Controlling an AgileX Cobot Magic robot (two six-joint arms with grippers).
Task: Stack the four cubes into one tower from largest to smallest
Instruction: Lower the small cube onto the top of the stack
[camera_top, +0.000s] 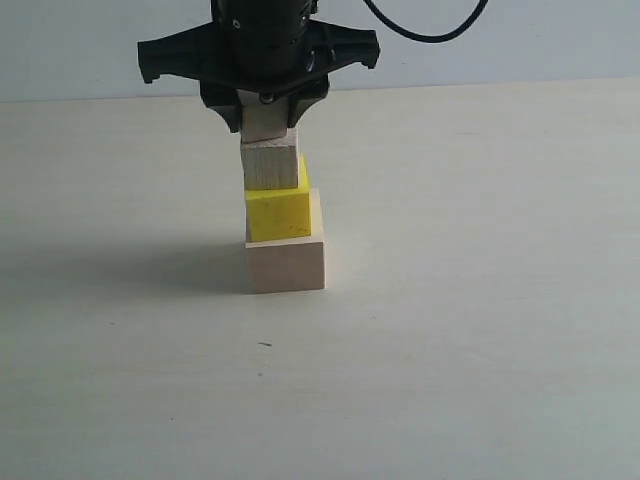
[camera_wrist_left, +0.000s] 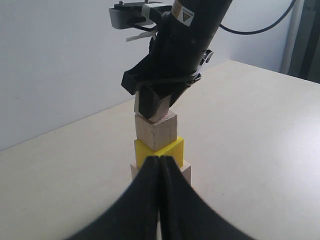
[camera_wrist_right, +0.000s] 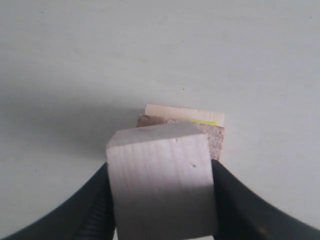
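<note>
The right hand (camera_top: 265, 112) is clamped on the tiniest cube (camera_top: 265, 128), one finger on each of two opposite faces, and hangs directly over the tower (camera_top: 280, 215) on the counter (camera_top: 480, 300). The controlling relation is vertical. The small pale wood cube (camera_top: 271, 165), which is to receive the load, lies straight below the hand, with the yellow cube (camera_top: 278, 212) under it and the largest cube (camera_top: 286, 264) at the base. In the exterior view the underside of the held cube sits at, or just above, the top face of the small pale wood cube; contact cannot be confirmed. The right wrist view shows the receiving face protruding past one side of the held cube, so alignment is judged imperfect but with ample overlap. The three stacked cubes are staggered, not centred on one another. The left hand (camera_wrist_left: 159, 200) has its fingers pressed together and holds nothing. It does not appear in the exterior view and is judged to stand clear of the tower. The right hand is the one in position; the move judged due is a short straight descent and a release, with no sideways push.
</note>
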